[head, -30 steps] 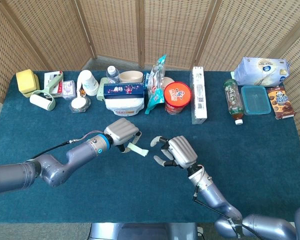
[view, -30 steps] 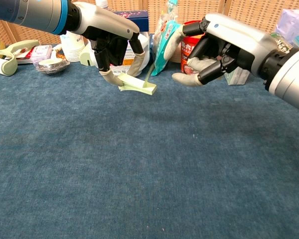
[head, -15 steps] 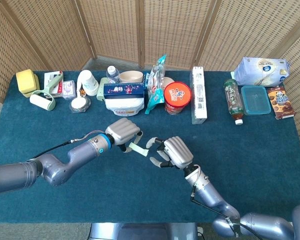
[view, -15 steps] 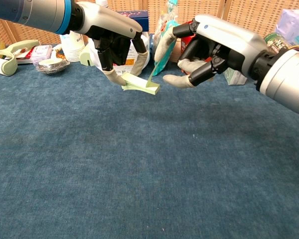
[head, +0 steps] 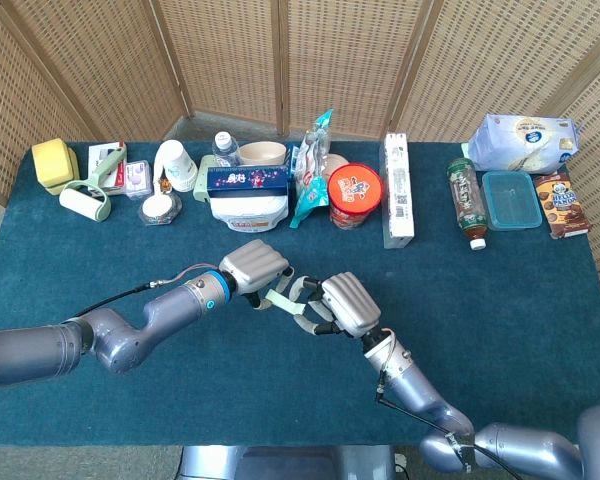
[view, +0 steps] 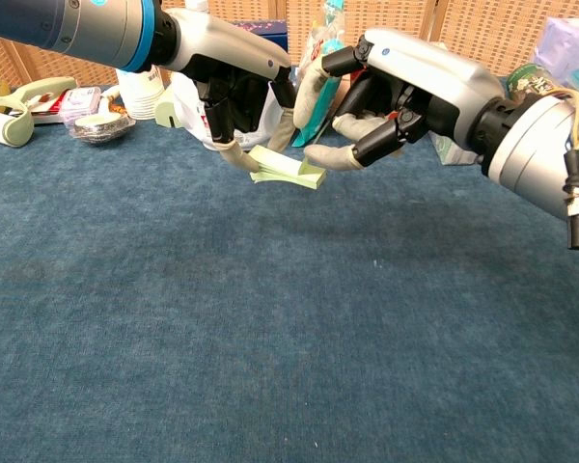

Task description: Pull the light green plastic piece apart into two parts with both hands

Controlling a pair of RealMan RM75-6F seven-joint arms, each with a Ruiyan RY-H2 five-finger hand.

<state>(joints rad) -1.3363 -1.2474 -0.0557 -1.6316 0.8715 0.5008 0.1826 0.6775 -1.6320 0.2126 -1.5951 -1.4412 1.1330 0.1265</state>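
The light green plastic piece (view: 289, 170) (head: 281, 300) is a small flat bar held a little above the blue cloth. My left hand (view: 230, 75) (head: 252, 266) pinches its left end from above. My right hand (view: 391, 82) (head: 342, 304) has come in from the right with its fingers spread. Its thumb tip lies against the piece's right end and another finger hangs just above it. The fingers have not closed around the piece.
A row of goods lines the far edge of the blue table (head: 160, 380): a red tub (head: 354, 194), a teal snack bag (head: 313, 170), a white bag (head: 248, 208), a long white box (head: 398, 190), a bottle (head: 466, 200) and a lint roller (head: 86, 200).
My right hand moved left until its fingertips reached the piece's right end. My left hand shifted slightly right and toward the front, still holding the piece.
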